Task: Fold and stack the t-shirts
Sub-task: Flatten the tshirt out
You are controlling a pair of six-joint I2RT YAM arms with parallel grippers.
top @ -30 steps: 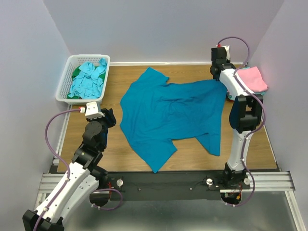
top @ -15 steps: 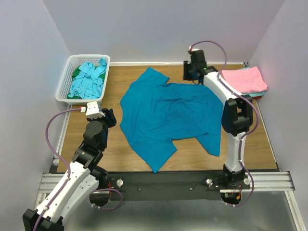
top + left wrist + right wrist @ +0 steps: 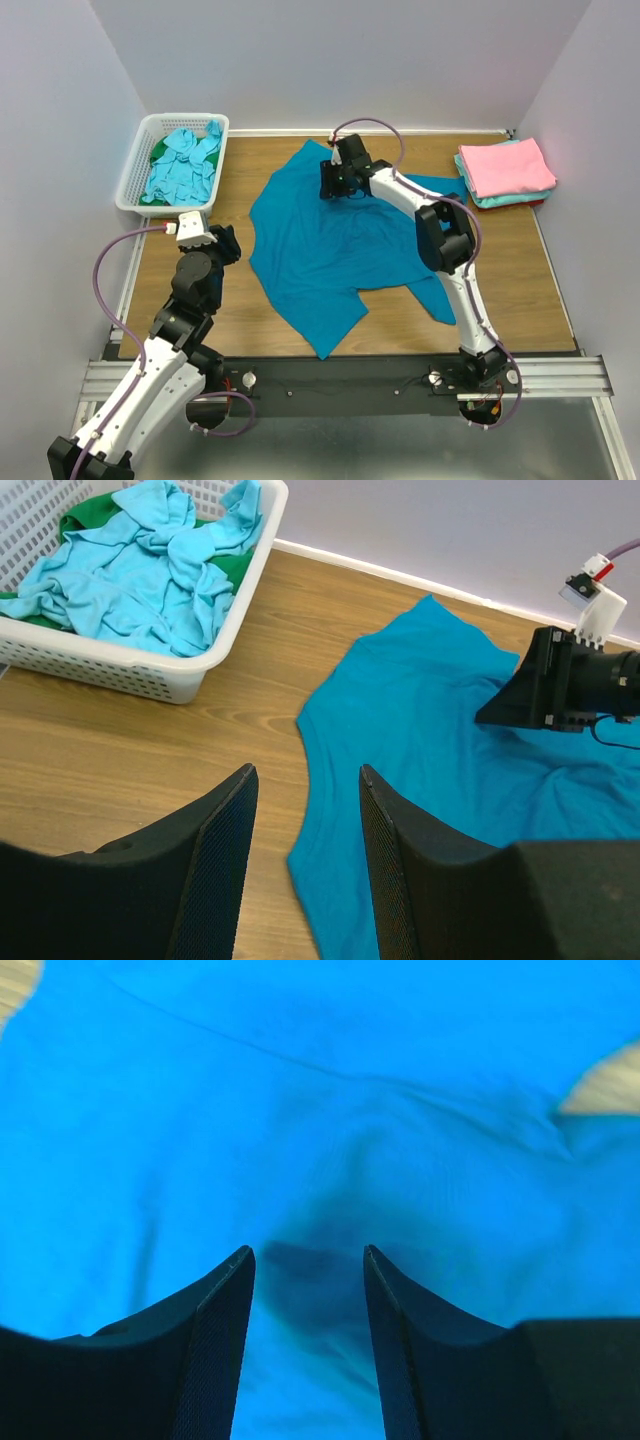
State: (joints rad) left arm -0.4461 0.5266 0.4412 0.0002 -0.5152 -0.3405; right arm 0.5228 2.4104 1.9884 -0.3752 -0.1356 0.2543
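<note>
A deep teal-blue t-shirt (image 3: pixel 345 245) lies spread and rumpled on the wooden table. My right gripper (image 3: pixel 328 186) hovers open over its far part, near the collar side. In the right wrist view the open gripper (image 3: pixel 305 1252) has only teal cloth (image 3: pixel 320 1110) below it and nothing between the fingers. My left gripper (image 3: pixel 227 243) stands open beside the shirt's left edge. In the left wrist view that gripper (image 3: pixel 305 772) frames the shirt's edge (image 3: pixel 430 740) without touching it. Folded pink and turquoise t-shirts (image 3: pixel 505 168) are stacked at the far right.
A white slotted basket (image 3: pixel 133 170) at the far left holds crumpled light aqua shirts (image 3: pixel 185 160) over a green one (image 3: pixel 160 150). The left wrist view shows the same basket (image 3: pixel 120 670) and the right gripper's black body (image 3: pixel 560 680). Walls close off three sides.
My right arm has swung from the far right, by the folded stack, leftward to above the teal shirt's far part, and its jaws have spread wider. The left arm has not moved.
</note>
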